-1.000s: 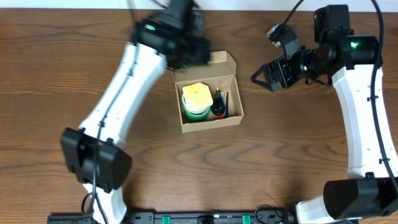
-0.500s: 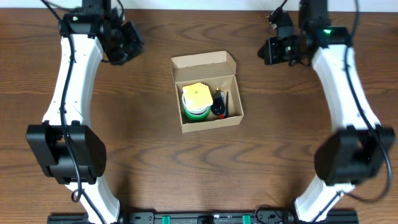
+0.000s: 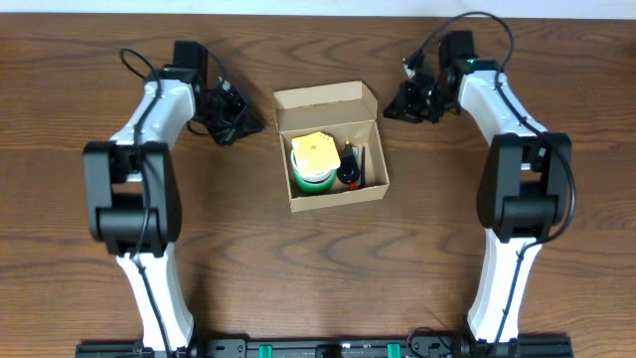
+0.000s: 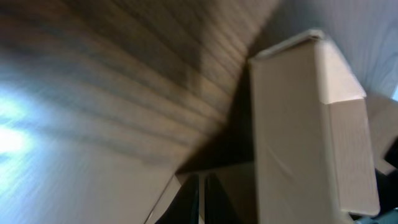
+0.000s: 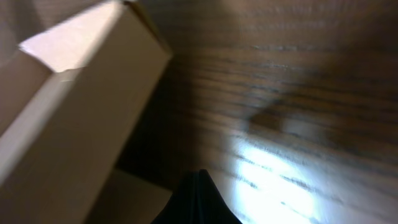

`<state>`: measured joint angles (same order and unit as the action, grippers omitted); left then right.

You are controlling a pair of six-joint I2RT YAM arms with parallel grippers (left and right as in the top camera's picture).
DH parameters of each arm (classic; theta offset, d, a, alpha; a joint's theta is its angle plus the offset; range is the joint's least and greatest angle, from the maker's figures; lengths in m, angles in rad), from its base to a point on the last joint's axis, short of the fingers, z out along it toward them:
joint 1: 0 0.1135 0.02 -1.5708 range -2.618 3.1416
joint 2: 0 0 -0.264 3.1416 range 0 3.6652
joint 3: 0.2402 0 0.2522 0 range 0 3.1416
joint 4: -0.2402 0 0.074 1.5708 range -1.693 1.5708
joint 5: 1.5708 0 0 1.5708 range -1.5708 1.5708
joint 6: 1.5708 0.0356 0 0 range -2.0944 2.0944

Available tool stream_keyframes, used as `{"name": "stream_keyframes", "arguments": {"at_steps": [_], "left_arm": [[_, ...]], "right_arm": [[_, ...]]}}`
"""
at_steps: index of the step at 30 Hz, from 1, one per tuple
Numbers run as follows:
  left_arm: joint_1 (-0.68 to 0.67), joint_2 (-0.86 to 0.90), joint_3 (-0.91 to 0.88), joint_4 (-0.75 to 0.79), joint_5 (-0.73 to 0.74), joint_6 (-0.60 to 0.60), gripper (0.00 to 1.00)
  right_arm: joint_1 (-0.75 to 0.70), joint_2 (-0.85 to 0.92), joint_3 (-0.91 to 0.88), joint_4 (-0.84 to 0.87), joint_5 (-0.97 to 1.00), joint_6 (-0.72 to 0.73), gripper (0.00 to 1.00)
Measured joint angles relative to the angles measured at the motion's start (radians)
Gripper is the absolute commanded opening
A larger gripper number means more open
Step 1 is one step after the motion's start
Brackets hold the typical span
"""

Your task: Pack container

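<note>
Overhead view showed the box (image 3: 333, 199) on the tabletop (image 3: 119, 298), between the two claws. It stood to the right of the left claw (image 3: 237, 123) and to the left of the right claw (image 3: 405, 101). Both claws were just beside the box at its far end, where the flap (image 3: 325, 99) was hinged. A narrow strip of bare wood showed between each claw and the cardboard, so neither one touched it.

The flap was open and lay back, away from the robot. Inside the box, on the side nearer to the left claw, sat a green roll (image 3: 312, 161) with a yellow top. On the side nearer to the right claw were some dark items (image 3: 350, 165), too small to name.

From the left wrist camera the picture was blurred. The fingers (image 4: 186, 205) came together low in the middle, with only a thin slit between them, and nothing was held. The side of the box rose ahead of this claw and to its right.

From the right wrist camera the fingers (image 5: 199, 199) looked like one dark wedge, pressed together and empty. Here the box wall was ahead of the claw and to its left. Both claws were low, close to the tabletop.
</note>
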<state>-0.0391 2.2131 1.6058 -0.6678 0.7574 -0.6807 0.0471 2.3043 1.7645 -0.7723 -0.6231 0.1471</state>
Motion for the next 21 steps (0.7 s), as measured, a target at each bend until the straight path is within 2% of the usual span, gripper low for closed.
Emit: {"name": "stream_keyframes", "arguments": {"at_steps": [10,21], "left_arm": [[-0.054,0.069,-0.006,0.154,0.136,-0.072,0.06],[-0.04,0.069,-0.002,0.177,0.148,-0.061,0.06]], "right_arm": [[0.051,0.061,0.0,0.122,-0.107,0.074,0.01],[0.072,0.061,0.0,0.234,-0.168,0.124,0.01]]}}
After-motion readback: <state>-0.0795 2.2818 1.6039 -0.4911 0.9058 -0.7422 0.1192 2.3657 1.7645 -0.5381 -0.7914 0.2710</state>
